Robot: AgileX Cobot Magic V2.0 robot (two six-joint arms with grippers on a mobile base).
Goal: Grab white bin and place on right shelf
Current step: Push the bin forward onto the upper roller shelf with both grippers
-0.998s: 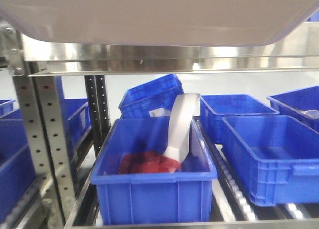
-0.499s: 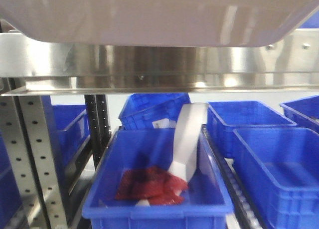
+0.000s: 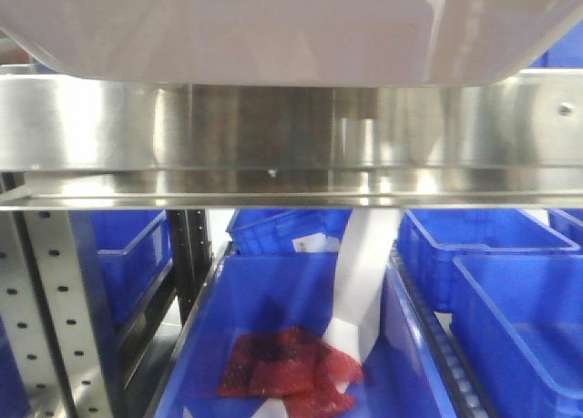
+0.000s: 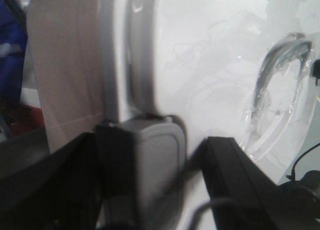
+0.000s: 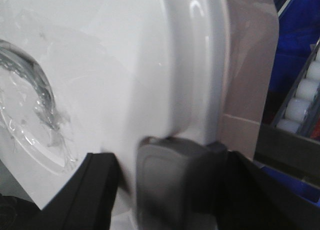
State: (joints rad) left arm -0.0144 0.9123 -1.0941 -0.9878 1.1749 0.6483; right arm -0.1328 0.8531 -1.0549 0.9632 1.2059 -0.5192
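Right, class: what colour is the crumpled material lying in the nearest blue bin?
The crumpled material is red; the front-facing view shows it best.

A blue bin (image 3: 273, 286) holds red netting (image 3: 291, 374) and a white strip (image 3: 366, 272).

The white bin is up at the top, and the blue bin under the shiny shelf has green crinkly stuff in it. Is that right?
Almost. The crinkly stuff in the blue bin under the shiny shelf is red, not green; the front-facing view shows it. The white bin is at the top.
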